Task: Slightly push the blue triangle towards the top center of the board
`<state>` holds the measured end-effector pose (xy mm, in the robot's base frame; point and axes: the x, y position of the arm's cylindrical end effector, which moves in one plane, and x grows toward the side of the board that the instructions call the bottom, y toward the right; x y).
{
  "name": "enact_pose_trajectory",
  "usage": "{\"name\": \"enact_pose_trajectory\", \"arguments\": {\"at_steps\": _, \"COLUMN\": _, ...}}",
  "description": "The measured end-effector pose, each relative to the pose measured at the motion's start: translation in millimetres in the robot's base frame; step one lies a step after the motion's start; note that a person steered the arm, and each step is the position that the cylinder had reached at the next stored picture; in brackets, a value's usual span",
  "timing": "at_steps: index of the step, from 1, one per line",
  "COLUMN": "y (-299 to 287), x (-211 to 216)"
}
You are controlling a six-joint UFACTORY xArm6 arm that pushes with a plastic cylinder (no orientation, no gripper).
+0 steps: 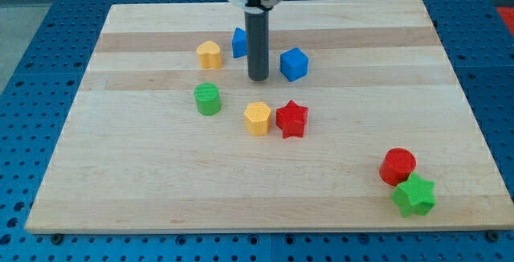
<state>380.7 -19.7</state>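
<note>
**Tip Position Beside Blue Triangle, Upper Board**

Wooden board (265, 190) filling most of the view, pale planks laid lengthwise, resting on a blue perforated surface (32, 69)

Dark rod descending from the view's top, upright, with my tip (258, 79) set down on the board in the upper middle area. No claw fitted, so no opening or closing state to report: rod end only

Blue triangle (238, 42) partly hidden behind the rod, only its left portion visible at the rod's left edge, above and slightly left of the tip. Contact between rod and triangle not determinable

Blue cube (294, 63) just to the right of the tip, apart from it

Yellow block (209, 55), heart-shaped, left of the blue triangle and apart from it

Green cylinder (207, 99) below the yellow block, well left of the tip

Second yellow block (257, 118) below the tip, just beside, possibly touching, the red star (291, 120) at its right

Red cylinder (397, 166) near the view's bottom right corner, touching the green star (414, 195) placed below and to its right
</note>
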Motion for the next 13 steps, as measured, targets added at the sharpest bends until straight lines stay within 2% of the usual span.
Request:
{"name": "enact_pose_trajectory", "arguments": {"at_steps": 2, "y": -21.3, "x": -17.3}}
{"name": "enact_pose_trajectory", "arguments": {"at_steps": 5, "y": -22.8, "x": -42.3}}
{"name": "enact_pose_trajectory", "arguments": {"at_steps": 8, "y": -30.5, "x": -41.3}}
{"name": "enact_pose_trajectory", "arguments": {"at_steps": 10, "y": 42.9, "x": -4.9}}
{"name": "enact_pose_trajectory", "arguments": {"at_steps": 11, "y": 42.3, "x": -4.9}}
{"name": "enact_pose_trajectory", "arguments": {"at_steps": 13, "y": -19.2, "x": -6.9}}
